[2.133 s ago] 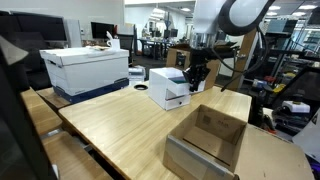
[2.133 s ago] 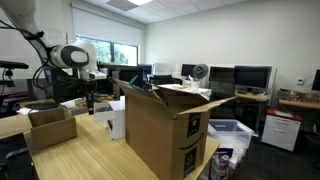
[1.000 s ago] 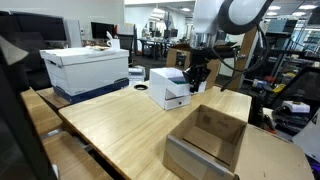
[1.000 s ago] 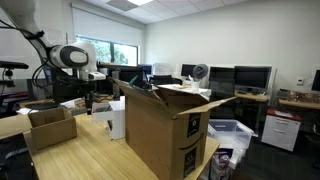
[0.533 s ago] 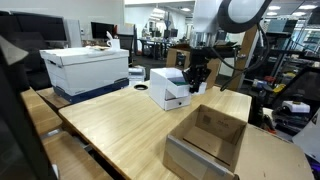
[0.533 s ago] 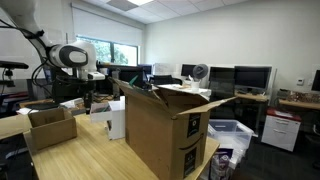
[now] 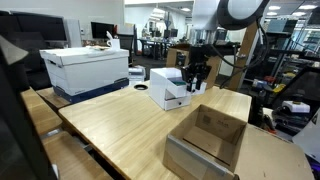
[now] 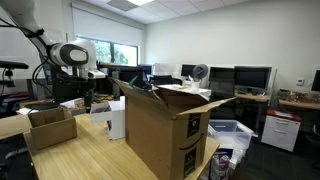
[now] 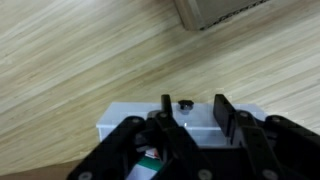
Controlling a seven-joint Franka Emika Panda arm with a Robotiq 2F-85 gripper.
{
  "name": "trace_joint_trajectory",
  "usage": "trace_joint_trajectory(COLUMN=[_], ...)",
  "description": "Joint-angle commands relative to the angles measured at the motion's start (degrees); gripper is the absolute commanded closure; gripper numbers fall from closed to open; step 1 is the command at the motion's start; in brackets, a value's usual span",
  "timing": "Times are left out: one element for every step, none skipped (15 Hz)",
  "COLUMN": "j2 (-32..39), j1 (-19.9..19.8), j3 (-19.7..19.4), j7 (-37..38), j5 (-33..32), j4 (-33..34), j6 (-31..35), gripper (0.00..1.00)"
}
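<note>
My gripper (image 7: 196, 84) hangs just above the far end of a white drawer unit (image 7: 168, 88) on the wooden table (image 7: 120, 130); it also shows in an exterior view (image 8: 88, 101). In the wrist view the two black fingers (image 9: 194, 108) are spread open over the top of the white drawer unit (image 9: 200, 124). A small black knob (image 9: 184, 102) on the unit's front lies between the fingers, and they grip nothing. A bit of red, white and green shows low beside the fingers; what it is cannot be told.
An open shallow cardboard box (image 7: 210, 140) sits on the table near the front; it also shows in an exterior view (image 8: 50, 128). A white bin on a blue base (image 7: 88, 68) stands at the table's side. A tall open cardboard box (image 8: 165, 130) fills the foreground. Office desks and monitors stand behind.
</note>
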Motion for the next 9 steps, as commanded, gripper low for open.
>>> trace_joint_trajectory(j2=[0.0, 0.0, -0.3, -0.5, -0.8, -1.0, -1.0, -1.0, -1.1], j1=[-0.4, -0.4, -0.4, -0.4, -0.4, -0.4, -0.4, -0.3, -0.3], j3=[0.4, 0.4, 0.4, 0.4, 0.4, 0.5, 0.5, 0.6, 0.8], j7=[-0.1, -0.1, -0.4, -1.5, -1.4, -1.5, -1.3, -1.0, -0.8], j5=[0.0, 0.0, 0.1, 0.5, 0.0, -0.1, -0.3, -0.5, -1.1], j4=[0.1, 0.1, 0.1, 0.1, 0.0, -0.1, 0.0, 0.4, 0.9], j6=[-0.1, -0.1, -0.1, 0.0, 0.1, 0.2, 0.3, -0.3, -0.8], gripper=[0.51, 0.26, 0.25, 0.19, 0.14, 0.1, 0.04, 0.03, 0.0])
